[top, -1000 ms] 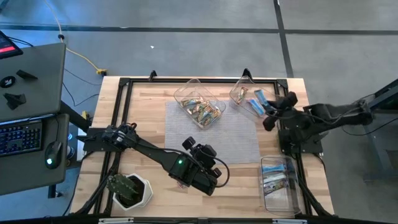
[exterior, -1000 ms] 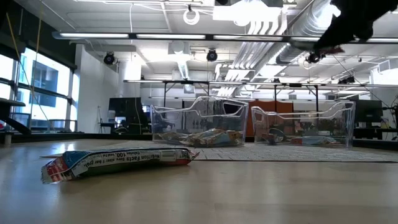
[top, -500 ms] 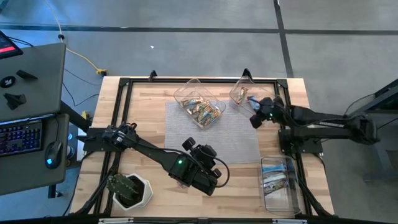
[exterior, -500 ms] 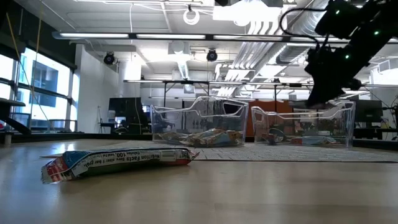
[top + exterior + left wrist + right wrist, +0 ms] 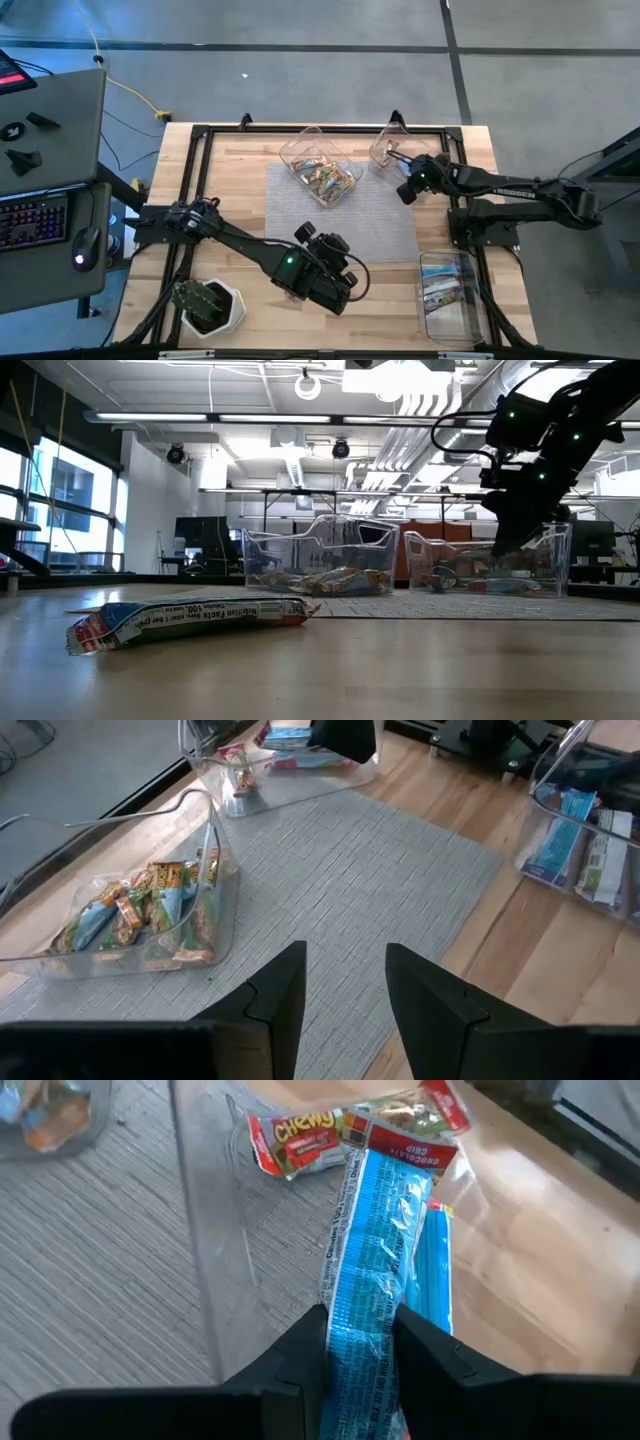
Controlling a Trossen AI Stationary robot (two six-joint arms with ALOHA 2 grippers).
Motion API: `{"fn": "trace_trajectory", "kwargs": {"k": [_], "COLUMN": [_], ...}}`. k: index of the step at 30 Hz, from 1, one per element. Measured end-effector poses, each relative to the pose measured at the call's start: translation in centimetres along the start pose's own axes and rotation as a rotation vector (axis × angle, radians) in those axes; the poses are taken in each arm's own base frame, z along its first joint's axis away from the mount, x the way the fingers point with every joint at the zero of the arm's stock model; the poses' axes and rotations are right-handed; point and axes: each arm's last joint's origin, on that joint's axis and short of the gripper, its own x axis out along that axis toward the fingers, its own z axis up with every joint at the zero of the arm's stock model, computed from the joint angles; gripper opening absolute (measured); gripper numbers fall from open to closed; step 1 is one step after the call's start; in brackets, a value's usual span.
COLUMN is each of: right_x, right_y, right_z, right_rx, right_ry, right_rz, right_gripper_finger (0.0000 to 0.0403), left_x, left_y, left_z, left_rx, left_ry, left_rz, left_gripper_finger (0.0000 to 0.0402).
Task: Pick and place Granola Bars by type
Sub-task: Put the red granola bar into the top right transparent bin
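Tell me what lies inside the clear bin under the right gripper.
The right gripper, shut on a blue bar, hangs over that bin. Inside are a red Chewy bar and another blue bar, partly covered.

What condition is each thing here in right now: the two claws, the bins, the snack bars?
Right gripper: shut on blue bar, above back-right bin.
Left gripper: open, empty, over the mat.
Middle bin: holds mixed bars.
Front-right bin: holds bars.
Loose bar: lying flat on the table.
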Motion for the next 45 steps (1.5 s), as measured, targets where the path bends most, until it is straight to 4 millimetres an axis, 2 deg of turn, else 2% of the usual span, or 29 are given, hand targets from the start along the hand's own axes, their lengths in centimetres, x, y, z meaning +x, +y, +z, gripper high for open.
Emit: {"fn": "trace_trajectory", "kwargs": {"k": [9, 17, 24, 30, 38, 45], "right_x": [0.4, -0.1, -0.1, 0.1, 1.8, 1.3], "right_y": [0.2, 0.1, 0.5, 0.6, 1.1, 1.0], "right_z": [0.1, 1.2, 1.1, 1.2, 0.9, 1.1], "right_rx": [-0.095, -0.201, -0.291, -0.289, -0.303, -0.316], "right_ry": [0.003, -0.051, -0.027, -0.023, 0.038, 0.032], "right_rz": [-0.002, -0.070, 0.068, 0.054, 0.045, 0.028], "right_gripper_finger": [0.0087, 0.0087, 0.0087, 0.0088, 0.0134, 0.0168], "left_x": [0.0, 0.0, 0.0, 0.0, 0.0, -0.1], "left_y": [-0.1, -0.1, -0.1, -0.1, -0.2, -0.4], "left_z": [-0.1, -0.2, -0.2, -0.2, -0.2, -0.5], "left_rx": [0.000, 0.000, 0.000, 0.000, 0.000, -0.026], "left_ry": [0.040, 0.062, 0.062, 0.062, 0.087, 0.192], "left_rz": [-0.027, -0.042, -0.042, -0.042, -0.059, -0.128], "left_gripper_finger": [0.0133, 0.0133, 0.0133, 0.0133, 0.0133, 0.0133]}}
